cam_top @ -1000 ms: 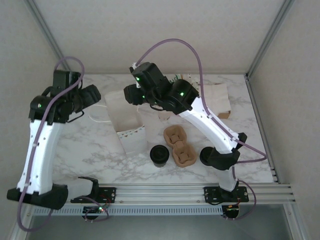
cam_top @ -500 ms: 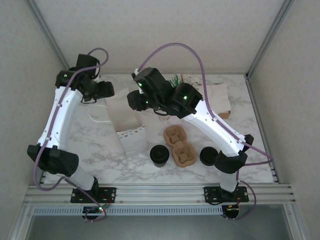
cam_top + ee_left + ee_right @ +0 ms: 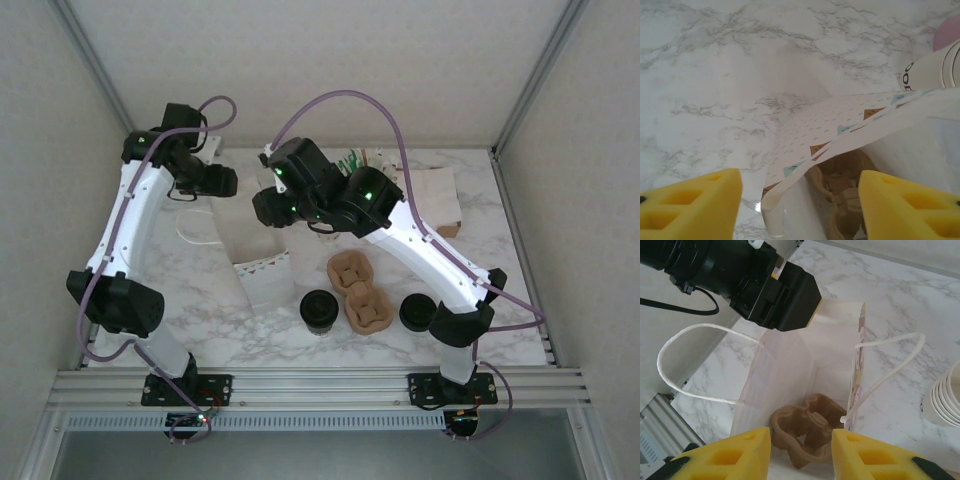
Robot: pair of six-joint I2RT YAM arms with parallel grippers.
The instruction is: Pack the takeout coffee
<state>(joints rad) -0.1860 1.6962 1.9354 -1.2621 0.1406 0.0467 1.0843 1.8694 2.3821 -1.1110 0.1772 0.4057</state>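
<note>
White paper bag [image 3: 248, 232] with string handles sits on the marble table [image 3: 195, 290] between the arms; a brown pulp carrier [image 3: 358, 292] lies just right of it, a squat black stack of lids [image 3: 418, 312] further right, cream paper cups [image 3: 946, 400] beside the bag; left tool [image 3: 799, 187] stands wide, the bag's patterned rim between its yellow fingers, untouched; right tool [image 3: 801, 442] hangs half-parted over the bag's mouth, gripping nothing; takeout coffee [image 3: 320, 310] stands upright toward the table's near side, between bag and carrier, long axis vertical, black lid up, well apart from both tools.
</note>
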